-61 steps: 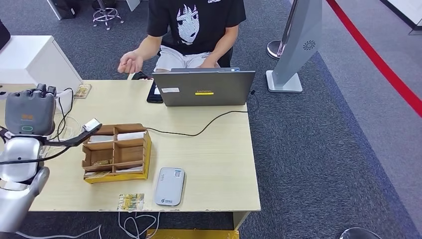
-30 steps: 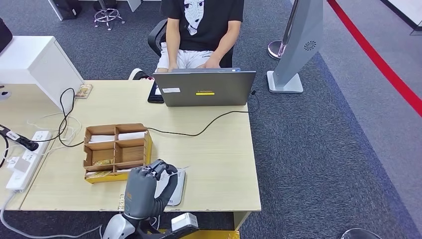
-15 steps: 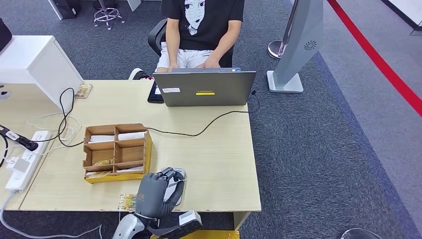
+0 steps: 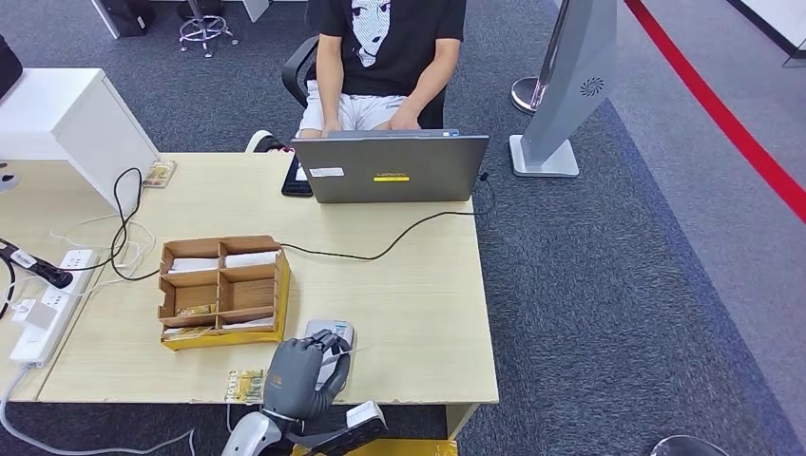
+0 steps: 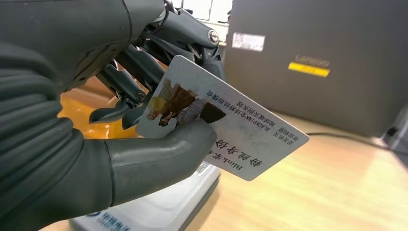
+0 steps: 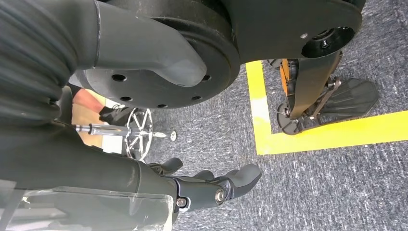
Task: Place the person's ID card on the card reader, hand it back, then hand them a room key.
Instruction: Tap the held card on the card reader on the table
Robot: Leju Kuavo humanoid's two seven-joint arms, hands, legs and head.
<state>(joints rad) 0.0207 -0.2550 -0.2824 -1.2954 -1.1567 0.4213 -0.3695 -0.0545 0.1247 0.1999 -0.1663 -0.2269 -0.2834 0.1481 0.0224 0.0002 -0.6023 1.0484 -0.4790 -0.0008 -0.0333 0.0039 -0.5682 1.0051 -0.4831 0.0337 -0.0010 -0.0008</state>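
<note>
Pinching the ID card [image 5: 226, 130] between thumb and fingers, the left robot hand [image 4: 302, 372] hovered over the card reader [image 5: 159, 211] at the counter's [image 4: 418, 313] near edge; a tilted release could slide it off. The right robot hand [image 6: 211, 190] hung empty, fingers loosely apart.

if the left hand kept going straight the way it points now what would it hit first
Probably the laptop: the left hand, holding the ID card over the card reader, points at its back across bare table, though depth is unclear.

- Light wooden table [image 4: 418, 313], frame centre-left; grey laptop [image 4: 392, 168] at its far edge
- Cardboard divided organiser [image 4: 223, 292] left of centre; grey card reader [image 4: 339, 332] at the near edge
- Power strip [image 4: 43, 309] far left; black cable [image 4: 380, 253] crossing mid-table
</note>
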